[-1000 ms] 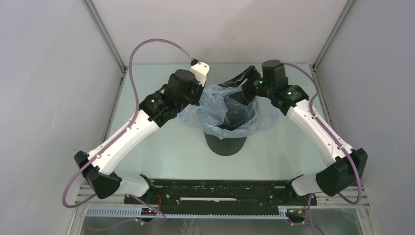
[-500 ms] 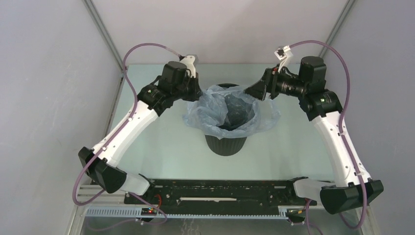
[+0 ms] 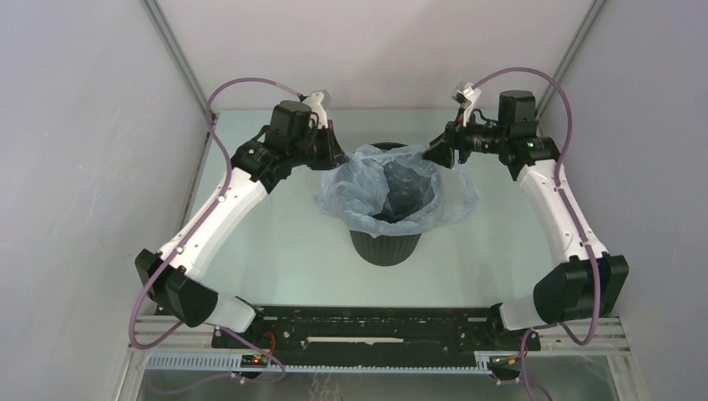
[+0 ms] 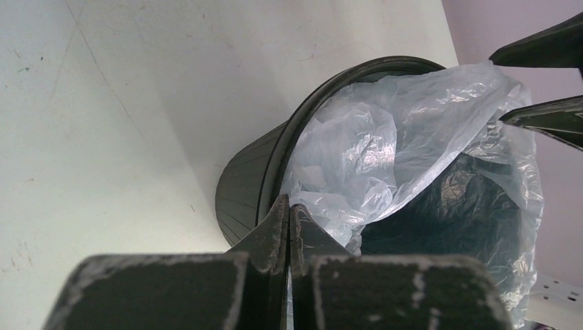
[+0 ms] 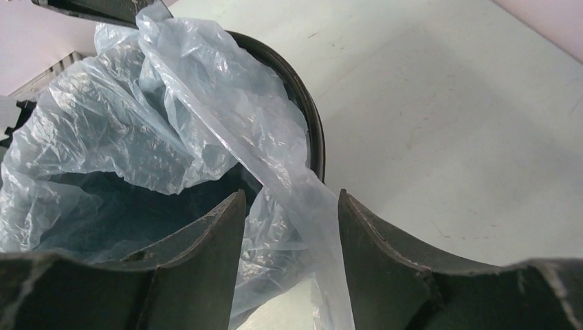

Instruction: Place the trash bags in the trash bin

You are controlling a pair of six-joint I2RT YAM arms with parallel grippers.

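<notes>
The black ribbed trash bin (image 3: 384,244) stands mid-table. The pale blue trash bag (image 3: 392,188) lines its mouth and drapes over the rim except at the back. My left gripper (image 3: 336,160) is at the bag's back-left edge. In the left wrist view the gripper (image 4: 289,205) is shut, with a sliver of the bag (image 4: 385,144) pinched at the bin (image 4: 251,185) rim. My right gripper (image 3: 436,154) is at the back-right edge. In the right wrist view it (image 5: 292,203) is open, with a band of the bag (image 5: 137,130) running between its fingers beside the bin rim (image 5: 313,130).
The pale green table (image 3: 275,234) is walled by grey panels left, right and behind. The arm bases and a black rail (image 3: 376,326) sit along the near edge. Purple cables (image 3: 242,83) loop above both wrists.
My right arm has drawn back from over the bin mouth to its back-right edge. My left gripper has moved slightly down. The bag's spread has hardly changed.
</notes>
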